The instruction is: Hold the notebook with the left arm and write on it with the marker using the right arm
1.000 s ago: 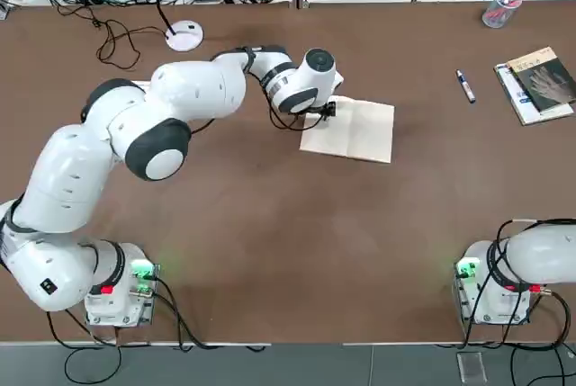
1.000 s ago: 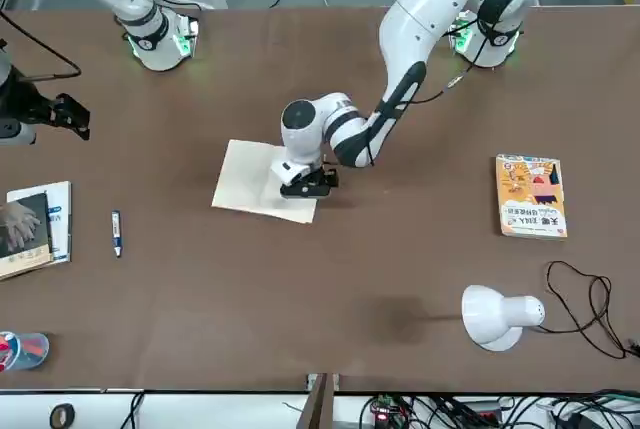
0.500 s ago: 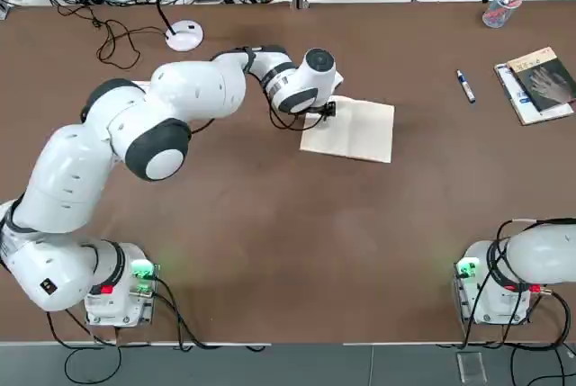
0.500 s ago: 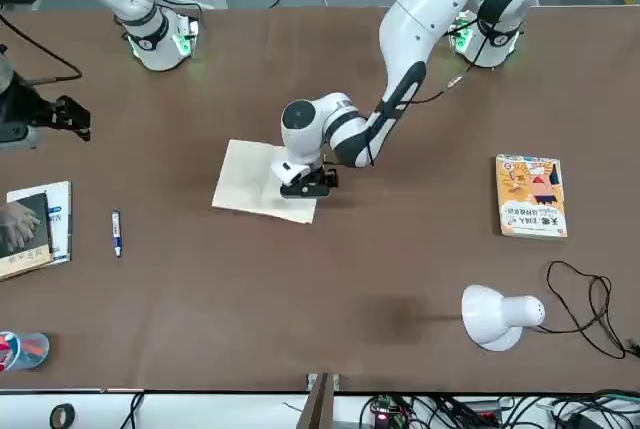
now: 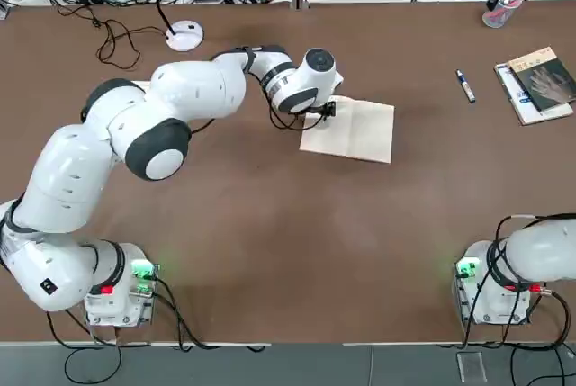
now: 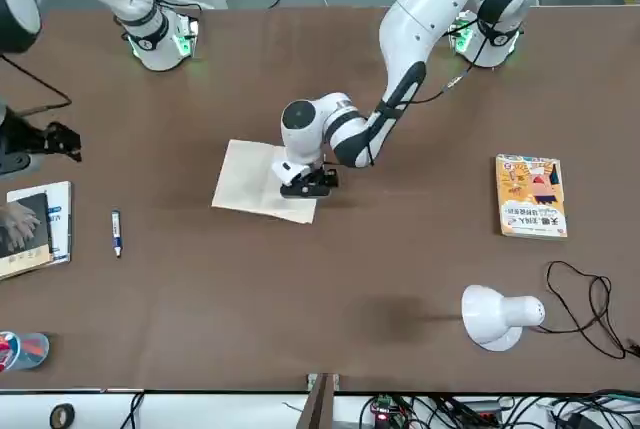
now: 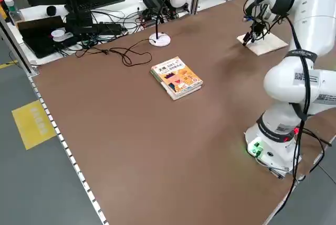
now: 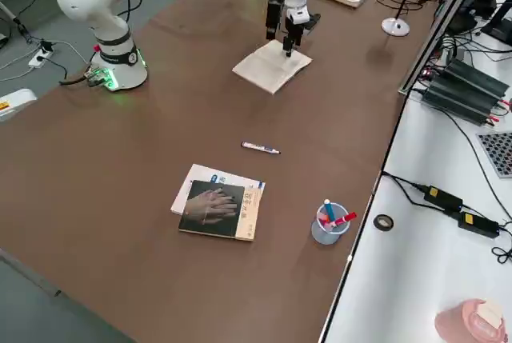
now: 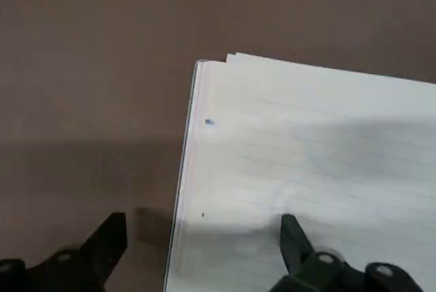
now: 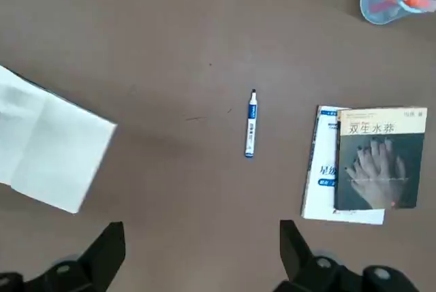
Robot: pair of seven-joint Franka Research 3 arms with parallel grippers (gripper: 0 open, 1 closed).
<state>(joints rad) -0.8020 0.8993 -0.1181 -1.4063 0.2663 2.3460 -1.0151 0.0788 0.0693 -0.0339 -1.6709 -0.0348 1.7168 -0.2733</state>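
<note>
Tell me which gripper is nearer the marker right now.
Right. The right gripper hangs open high above the marker, which lies untouched on the table. The left gripper is far off, open at the notebook's edge.

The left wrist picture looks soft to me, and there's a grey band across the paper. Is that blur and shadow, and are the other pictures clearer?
Left wrist view: the notebook is soft, its ruled lines barely show, and a grey shadow band crosses the page. Right wrist view: crisper; the marker and the dark book's cover print show clearly. Top view: even light, with glare spots on the left arm's glossy shell.
</note>
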